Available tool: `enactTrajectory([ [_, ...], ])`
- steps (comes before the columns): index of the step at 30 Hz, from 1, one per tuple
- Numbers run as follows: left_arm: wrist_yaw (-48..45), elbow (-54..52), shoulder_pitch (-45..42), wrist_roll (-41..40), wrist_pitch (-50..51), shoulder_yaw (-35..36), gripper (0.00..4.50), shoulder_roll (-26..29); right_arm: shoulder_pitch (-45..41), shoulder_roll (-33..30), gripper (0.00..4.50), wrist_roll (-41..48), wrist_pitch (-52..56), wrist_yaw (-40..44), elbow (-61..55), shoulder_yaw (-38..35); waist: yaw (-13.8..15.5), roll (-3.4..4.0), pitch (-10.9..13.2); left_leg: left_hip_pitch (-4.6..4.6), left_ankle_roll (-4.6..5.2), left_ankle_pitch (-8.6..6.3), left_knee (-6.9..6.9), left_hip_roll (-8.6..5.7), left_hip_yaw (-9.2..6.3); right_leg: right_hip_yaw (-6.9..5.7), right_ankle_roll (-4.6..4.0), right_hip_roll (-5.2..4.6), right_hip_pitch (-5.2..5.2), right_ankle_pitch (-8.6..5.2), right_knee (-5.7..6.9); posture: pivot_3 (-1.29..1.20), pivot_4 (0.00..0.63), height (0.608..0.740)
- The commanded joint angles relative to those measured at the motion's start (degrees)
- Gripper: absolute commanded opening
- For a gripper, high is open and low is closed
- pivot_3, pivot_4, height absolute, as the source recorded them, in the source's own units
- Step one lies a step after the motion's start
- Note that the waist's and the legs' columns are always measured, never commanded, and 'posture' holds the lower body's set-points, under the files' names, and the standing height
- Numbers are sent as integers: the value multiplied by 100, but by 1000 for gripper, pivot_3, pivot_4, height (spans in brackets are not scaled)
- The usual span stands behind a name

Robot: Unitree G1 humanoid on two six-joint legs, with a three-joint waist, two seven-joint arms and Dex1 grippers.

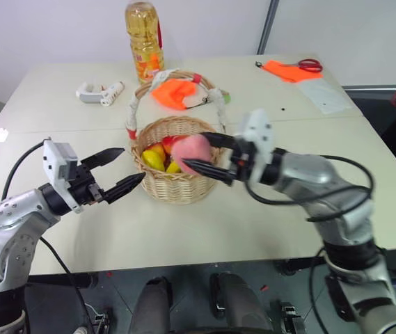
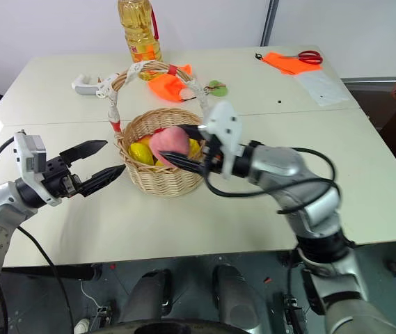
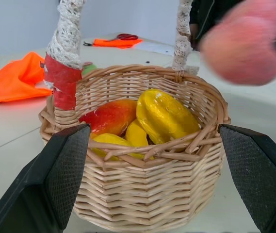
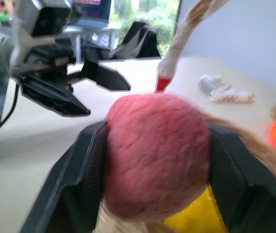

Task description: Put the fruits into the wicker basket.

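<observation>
Right now your right gripper [image 1: 206, 153] is clamped on the one pink peach [image 1: 192, 151], a black finger pressed to each side of it, and it holds the fruit over the near rim of the wicker basket [image 1: 175, 181]. Just beyond and below those fingertips, inside the basket, you can count four fruits: one red-yellow fruit [image 3: 111, 116], one large yellow lemon-like fruit [image 3: 164, 116] leaning against it, and two smaller yellow fruits [image 3: 116, 141] partly tucked under the rim; whether more lie beneath them you cannot tell. The basket's single arched handle [image 1: 136, 104], wrapped in white with red bands, rises over the far side of the held peach.

Your left gripper [image 1: 121, 171] sits on the other side of the basket from the right one, its two fingers spread wide with nothing between them, tips pointing at the basket wall and just short of it.

Farther out past the basket, on the table [image 1: 44, 97], you have one orange cloth [image 1: 173, 92], one bottle of yellow oil [image 1: 145, 42], one small white object [image 1: 100, 92], and one pair of red-handled scissors [image 1: 309, 65] lying on a second orange piece [image 1: 286, 71] at the far corner.
</observation>
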Motion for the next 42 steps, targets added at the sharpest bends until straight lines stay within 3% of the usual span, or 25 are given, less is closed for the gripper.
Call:
enactTrajectory([
  [1,-15,-151,38,-124,-115,177,4500,-18,-318,232,2869,-488,-104,-319,319,247,32,0,0,-5,0,0,0,-2,-1,0,5,-2,-1,-3,-1,0,150,740],
  [4,13,-196,79,-99,-137,164,4500,-41,-356,280,4317,-640,-225,-296,357,296,29,0,0,-16,0,0,-2,-3,-1,-1,11,-6,-3,-6,-13,0,150,740],
  [5,31,-216,86,-100,-136,164,4500,-50,-346,262,4423,-691,-320,-274,305,285,23,-1,0,-20,0,0,-2,-4,0,-1,12,-7,-5,-5,-15,0,150,740],
  [8,64,-275,134,-95,-143,171,4500,-81,-164,30,4423,-527,-483,27,-56,20,15,0,0,-24,1,0,-2,-4,-1,-1,14,-7,-11,-5,-13,0,150,740],
  [12,58,-285,170,-101,-172,174,4500,-114,641,-652,4423,531,-353,909,-803,-888,49,-2,-1,-25,1,-1,-1,-4,-7,-8,18,-7,-6,-8,-13,0,150,740],
  [16,44,-234,92,-89,-187,88,4500,-148,1127,-858,4423,990,-67,786,-990,-1392,-19,-2,-1,-13,1,-1,0,-3,0,-3,14,-6,-2,-6,-13,0,150,740],
  [25,-81,-8,-282,-20,-234,-174,4500,-208,462,-15,4423,-209,-648,-489,750,-1073,-65,-2,-1,8,0,0,-1,1,-3,0,3,8,1,0,-1,0,150,740],
  [28,-24,-90,-333,-38,-216,-261,4500,-257,279,273,3550,-328,-819,-558,1229,-1036,-77,-2,-1,1,0,0,-5,0,-3,0,5,6,0,0,-2,0,150,740],
  [35,32,-217,-295,-41,-204,-372,4500,-356,278,229,77,-77,-778,-589,797,-1491,-70,0,0,-11,6,-3,-9,-3,-6,-1,44,2,-3,-1,-4,0,150,740],
  [42,31,-153,-404,-21,-223,-489,4500,-409,369,-586,63,-484,-1135,-1065,1131,-2633,-1,0,0,-11,5,-3,-3,-7,-3,1,23,-1,-3,-11,-5,0,150,740],
])
